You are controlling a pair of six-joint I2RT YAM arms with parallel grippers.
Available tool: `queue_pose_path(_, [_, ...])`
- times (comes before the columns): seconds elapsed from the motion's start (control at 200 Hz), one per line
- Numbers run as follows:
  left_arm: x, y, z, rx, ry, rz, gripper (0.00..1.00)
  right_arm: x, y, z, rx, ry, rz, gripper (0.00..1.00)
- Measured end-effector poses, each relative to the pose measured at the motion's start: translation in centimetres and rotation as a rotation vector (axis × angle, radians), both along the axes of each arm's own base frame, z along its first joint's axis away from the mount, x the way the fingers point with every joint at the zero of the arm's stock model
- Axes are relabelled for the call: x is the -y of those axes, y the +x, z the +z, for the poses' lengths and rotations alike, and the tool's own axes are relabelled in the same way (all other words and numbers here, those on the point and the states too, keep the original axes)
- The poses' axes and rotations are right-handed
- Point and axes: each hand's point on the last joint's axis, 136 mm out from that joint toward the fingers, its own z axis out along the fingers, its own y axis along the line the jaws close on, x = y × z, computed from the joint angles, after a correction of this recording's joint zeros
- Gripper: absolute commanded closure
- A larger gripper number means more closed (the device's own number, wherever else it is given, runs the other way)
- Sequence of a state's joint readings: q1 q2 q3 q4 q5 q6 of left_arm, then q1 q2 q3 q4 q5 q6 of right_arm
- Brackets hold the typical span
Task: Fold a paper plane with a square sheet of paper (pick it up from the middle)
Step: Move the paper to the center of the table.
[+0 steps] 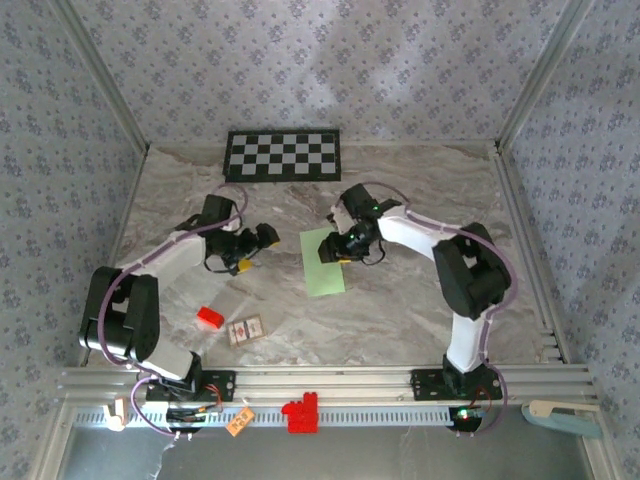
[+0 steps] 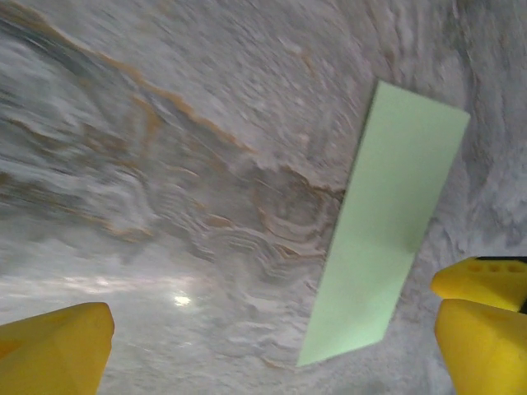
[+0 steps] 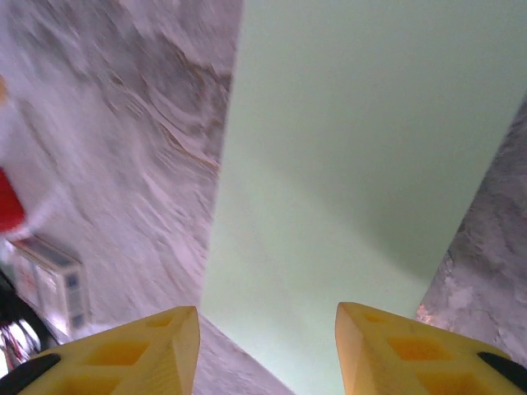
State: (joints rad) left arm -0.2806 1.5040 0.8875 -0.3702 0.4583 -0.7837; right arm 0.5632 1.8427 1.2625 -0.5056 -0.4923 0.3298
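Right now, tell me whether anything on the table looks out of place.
Nothing spilled or damaged. The paper lies flat as a narrow rectangle, not a square, slightly askew. A red block lies left of it.

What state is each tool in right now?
Left tool: open, empty.
Right tool: open, above the green paper, not gripping it.

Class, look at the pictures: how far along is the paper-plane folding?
Done: the green sheet lies as a narrow oblong, seemingly folded in half. In hand: right jaws hover parted over its far part; left jaws stand open to its left. Left: nose and wing folds; no dart shape yet.
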Motion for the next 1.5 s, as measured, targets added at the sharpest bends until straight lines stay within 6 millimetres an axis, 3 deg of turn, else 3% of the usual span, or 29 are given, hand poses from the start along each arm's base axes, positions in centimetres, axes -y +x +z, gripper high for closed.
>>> queue_pose_path(0.075, [1.6,-0.4,0.3,0.004,-0.024,-0.024,0.01,0.1,0.8,1.5,0.046,0.020,-0.071,0.54])
queue_pose_path(0.155, [3.1,-1.1,0.1,-0.001,-0.048,-0.044,0.03,0.2,1.4,1.9,0.067,0.036,-0.130,0.55])
queue_pose_path(0.41, [6.8,-3.9,-1.3,-0.064,-0.100,-0.081,0.14,0.6,1.6,-1.8,-0.012,-0.016,-0.215,0.59])
queue_pose_path(0.54, [8.0,-4.3,-1.9,-0.085,-0.113,-0.093,0.26,0.7,1.5,-3.6,-0.048,-0.044,-0.236,0.59])
queue_pose_path(0.78, [8.8,-5.3,-4.1,-0.157,-0.098,-0.103,0.49,1.2,1.4,-4.9,-0.082,-0.072,-0.282,0.63])
queue_pose_path(1.034, [9.3,-5.5,-4.9,-0.182,-0.087,-0.111,0.64,1.4,1.5,-5.0,-0.095,-0.075,-0.311,0.65])
queue_pose_path(1.499, [10.4,-6.0,-5.7,-0.210,-0.090,-0.149,0.65,1.5,1.4,-5.2,-0.102,-0.079,-0.317,0.66])
